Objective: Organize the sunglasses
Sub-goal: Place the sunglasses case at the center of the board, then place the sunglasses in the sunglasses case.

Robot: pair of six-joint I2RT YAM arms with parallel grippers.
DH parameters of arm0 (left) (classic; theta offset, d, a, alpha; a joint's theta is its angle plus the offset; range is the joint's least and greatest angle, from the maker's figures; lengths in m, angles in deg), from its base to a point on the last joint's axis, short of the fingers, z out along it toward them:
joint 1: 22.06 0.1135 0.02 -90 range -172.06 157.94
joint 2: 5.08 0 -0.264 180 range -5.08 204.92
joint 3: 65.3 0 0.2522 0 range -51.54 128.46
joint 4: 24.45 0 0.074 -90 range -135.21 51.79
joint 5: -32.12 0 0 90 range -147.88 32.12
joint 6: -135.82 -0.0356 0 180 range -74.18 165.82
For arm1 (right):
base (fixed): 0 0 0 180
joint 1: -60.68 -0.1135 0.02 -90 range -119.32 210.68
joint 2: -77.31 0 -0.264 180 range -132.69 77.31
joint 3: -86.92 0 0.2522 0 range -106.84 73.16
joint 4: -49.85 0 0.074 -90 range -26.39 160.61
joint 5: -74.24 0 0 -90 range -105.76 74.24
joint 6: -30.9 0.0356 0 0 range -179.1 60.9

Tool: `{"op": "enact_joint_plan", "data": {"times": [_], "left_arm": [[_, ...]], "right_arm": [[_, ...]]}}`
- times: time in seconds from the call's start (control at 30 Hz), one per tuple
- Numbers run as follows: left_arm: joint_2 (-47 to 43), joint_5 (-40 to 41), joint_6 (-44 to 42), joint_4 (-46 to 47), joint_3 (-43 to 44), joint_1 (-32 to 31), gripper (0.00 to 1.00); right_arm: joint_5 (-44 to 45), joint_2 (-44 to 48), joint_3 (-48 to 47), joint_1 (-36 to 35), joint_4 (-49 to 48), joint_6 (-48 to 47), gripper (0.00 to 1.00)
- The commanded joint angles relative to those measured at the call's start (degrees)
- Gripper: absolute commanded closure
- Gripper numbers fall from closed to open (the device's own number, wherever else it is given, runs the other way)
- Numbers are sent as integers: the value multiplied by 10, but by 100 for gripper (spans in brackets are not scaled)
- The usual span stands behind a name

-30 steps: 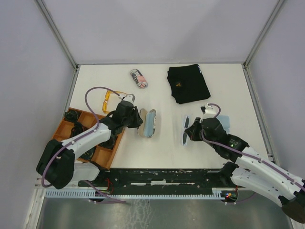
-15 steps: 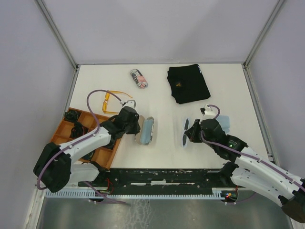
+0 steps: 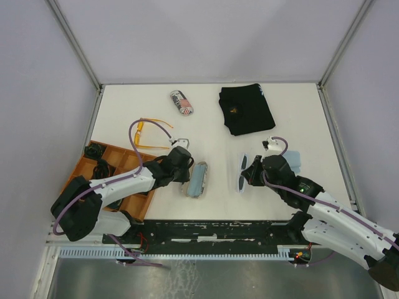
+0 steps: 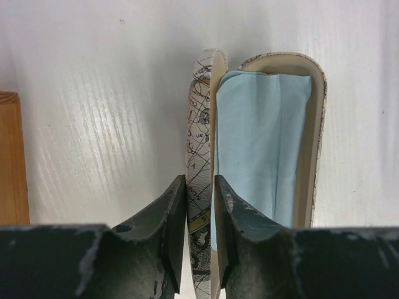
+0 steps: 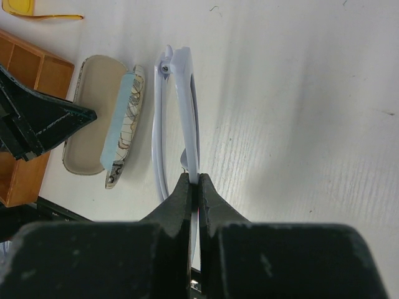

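Note:
My right gripper is shut on the white-framed sunglasses, gripping the frame well above the table, right of centre. The orange-amber sunglasses lie on the table at the left, above the tray; a corner of them shows in the right wrist view. My left gripper is shut on the lid of an open printed glasses case that holds a light blue cloth.
A wooden compartment tray with dark items sits at the left edge. A closed flag-printed case and a folded black cloth lie at the back. Another light blue cloth lies right of my right gripper.
My left gripper has dragged the open case down, clear of the orange sunglasses. My right gripper and the white sunglasses shifted only slightly.

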Motion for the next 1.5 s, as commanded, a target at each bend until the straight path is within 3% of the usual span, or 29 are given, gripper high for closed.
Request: {"op": "enact_joint_plan", "data": {"times": [0.0, 0.3, 0.93, 1.47], "left_arm": [[-4, 17, 27, 35, 22, -9, 67], [-10, -8, 30, 45, 22, -18, 55], [-51, -31, 48, 46, 16, -39, 55], [-64, -34, 55, 48, 6, -47, 56]], "right_arm": [[0, 9, -3, 0, -22, 7, 100], [0, 15, -4, 0, -21, 14, 100], [-72, -37, 3, 0, -105, 66, 100], [-179, -192, -21, 0, -234, 97, 100]]}}
